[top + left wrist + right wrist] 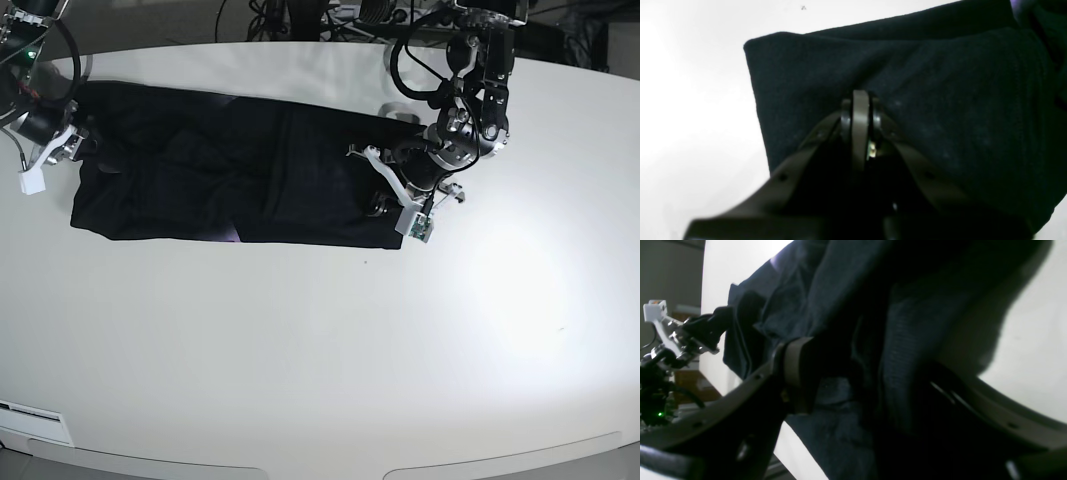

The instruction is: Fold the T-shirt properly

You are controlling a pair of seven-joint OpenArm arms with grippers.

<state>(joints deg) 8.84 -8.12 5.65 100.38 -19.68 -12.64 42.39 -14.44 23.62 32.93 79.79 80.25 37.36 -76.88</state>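
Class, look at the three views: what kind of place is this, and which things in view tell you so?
Probably a robotics lab or workshop: a large white table, the T-shirt spread on it between two arms, and cables and equipment behind the far edge.

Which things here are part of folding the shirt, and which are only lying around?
Part of the job:
- large black soft-fabric T-shirt, lying on the table
- left claw, shut above the T-shirt
- right claw, open around its other end

Only there:
- white round-edged table
- dark cables behind the table
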